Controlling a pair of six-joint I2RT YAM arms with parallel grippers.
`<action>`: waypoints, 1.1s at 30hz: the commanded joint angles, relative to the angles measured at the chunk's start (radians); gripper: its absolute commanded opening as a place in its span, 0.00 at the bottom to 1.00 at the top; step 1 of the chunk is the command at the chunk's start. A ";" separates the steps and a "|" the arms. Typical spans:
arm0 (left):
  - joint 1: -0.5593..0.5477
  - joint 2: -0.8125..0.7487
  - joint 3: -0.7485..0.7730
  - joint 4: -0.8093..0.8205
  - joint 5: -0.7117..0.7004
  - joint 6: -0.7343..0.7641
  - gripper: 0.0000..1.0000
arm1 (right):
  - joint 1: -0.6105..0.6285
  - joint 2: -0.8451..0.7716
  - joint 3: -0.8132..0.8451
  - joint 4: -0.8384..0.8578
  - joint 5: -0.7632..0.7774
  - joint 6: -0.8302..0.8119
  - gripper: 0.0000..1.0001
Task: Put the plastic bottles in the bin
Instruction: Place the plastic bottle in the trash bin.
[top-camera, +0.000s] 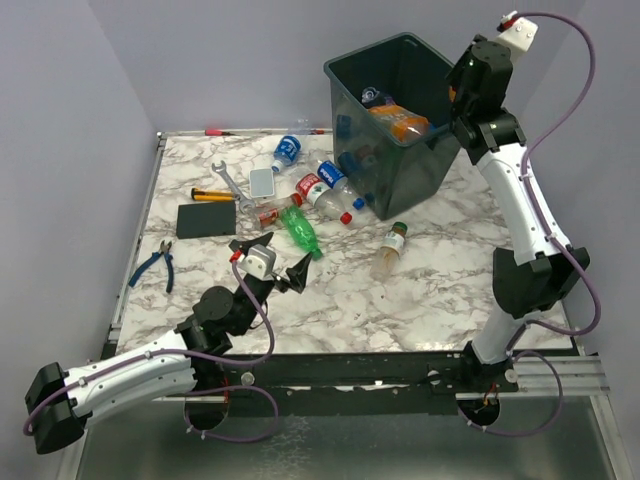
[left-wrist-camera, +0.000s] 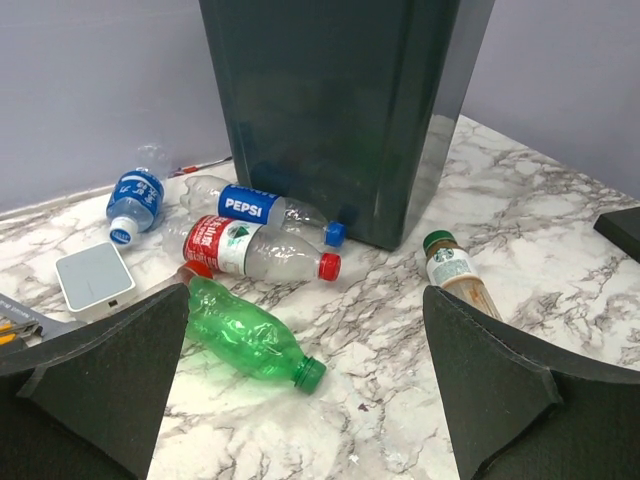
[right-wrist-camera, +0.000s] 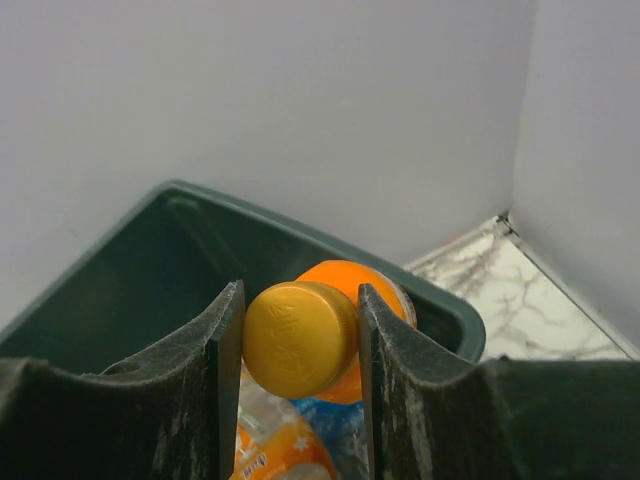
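Right gripper (right-wrist-camera: 300, 340) is clamped on the yellow cap of an orange bottle (right-wrist-camera: 345, 275). It's held above the open bin (right-wrist-camera: 150, 260), upper right of the top view. Other bottles are lying inside the bin below it.

Left gripper (left-wrist-camera: 307, 320) has its jaws spread wide with nothing between them. It sits well above the table (top-camera: 440, 290), near the centre of the top view, pointed toward the bin.

Loose bottles on the marble, mid-frame:
- green bottle (left-wrist-camera: 250, 335), closest to the left gripper
- red-label bottle (left-wrist-camera: 250, 250), just behind it
- Pepsi bottle (left-wrist-camera: 260, 207), by the bin's base
- blue-label bottle (left-wrist-camera: 133, 200), further left
- brown bottle (left-wrist-camera: 455, 275) with a green cap, apart on the right

Wrench (top-camera: 228, 180), pliers (top-camera: 155, 265) and black slab (top-camera: 205, 220) are on the table's left side.
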 joint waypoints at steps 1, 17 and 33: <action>-0.006 0.004 0.012 -0.012 -0.030 0.000 0.99 | -0.025 -0.040 -0.095 -0.059 -0.050 0.139 0.01; -0.008 0.032 0.016 -0.016 -0.021 0.009 0.99 | -0.061 -0.069 -0.141 -0.200 -0.165 0.283 0.59; -0.014 0.038 0.018 -0.024 -0.022 0.007 0.99 | -0.041 -0.305 -0.075 -0.167 -0.485 0.272 0.73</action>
